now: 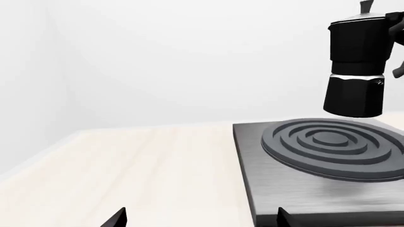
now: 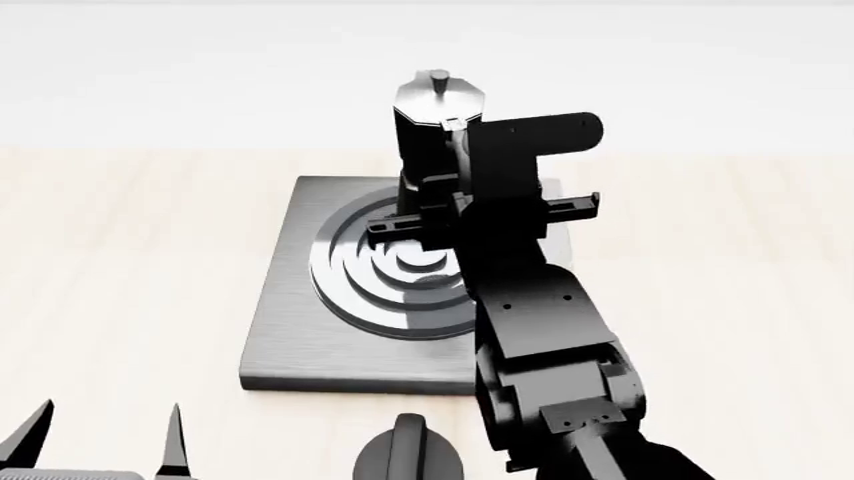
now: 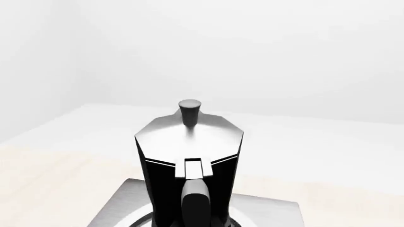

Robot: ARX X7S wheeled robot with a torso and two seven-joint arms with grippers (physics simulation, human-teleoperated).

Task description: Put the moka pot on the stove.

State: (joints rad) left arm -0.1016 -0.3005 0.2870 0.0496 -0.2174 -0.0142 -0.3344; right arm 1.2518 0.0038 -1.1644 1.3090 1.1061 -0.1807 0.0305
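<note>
Moka pot (image 1: 356, 71) hangs upright w/ clear air under its base, over the ring burner (image 1: 334, 146) of the stove (image 2: 287, 300), prob. lined up for lowering. Right gripper (image 2: 447, 215) grips its handle (fingers mostly hidden). Left gripper (image 2: 100, 435) spread, idle.

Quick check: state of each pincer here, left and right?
Left pincer: open, holding nothing, low beside the stove.
Right pincer: fingertips hidden; apparently holds the moka pot by its handle, above the burner.

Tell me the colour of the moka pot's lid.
Silver, on the moka pot's lid; clearest in the right wrist view.
</note>
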